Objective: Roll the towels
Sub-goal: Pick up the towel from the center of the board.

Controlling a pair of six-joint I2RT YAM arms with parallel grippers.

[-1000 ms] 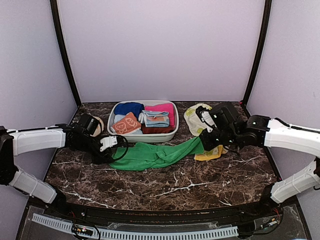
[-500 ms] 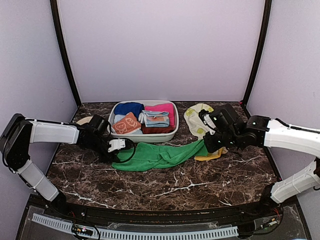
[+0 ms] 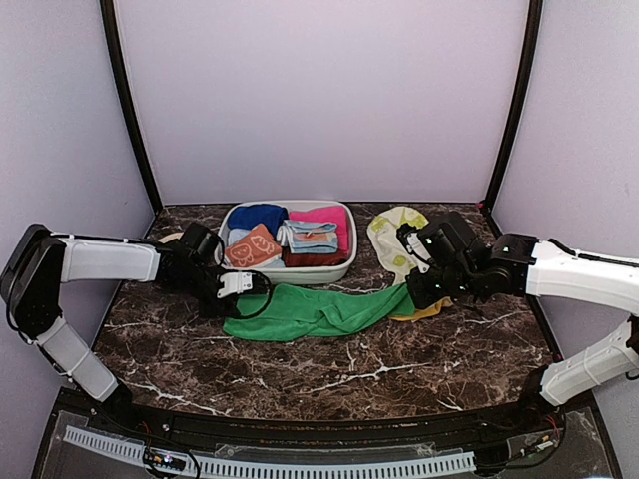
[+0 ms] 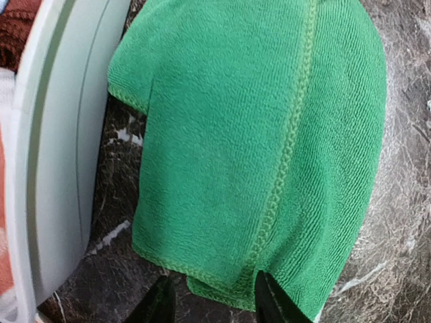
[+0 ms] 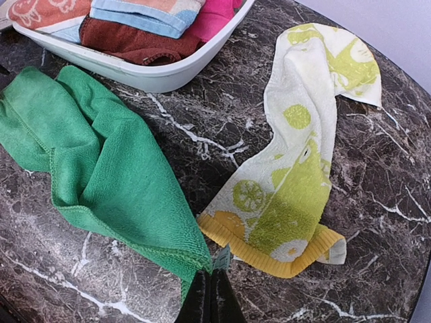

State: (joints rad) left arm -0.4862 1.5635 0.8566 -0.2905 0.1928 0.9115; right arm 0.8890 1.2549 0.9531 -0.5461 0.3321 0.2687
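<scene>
Biggest first: on the tabletop [image 3: 379, 369] the green towel [image 3: 310, 311] lies bunched at 6 o'clock of the tub [image 3: 300, 275]. Its long axis runs 9 to 3 o'clock, the right end tipped toward 2.

The risk is that it's rumpled, so a roll started now would likely come out lopsided. If I tug too hard, my right hand [image 5: 210, 296], pressed together on the 3 o'clock corner, could lose it or drag the printed towel [image 3: 387, 239] just beside it.

My left hand [image 4: 212, 303] is spread, with the 9 o'clock hem loose in the gap.
</scene>
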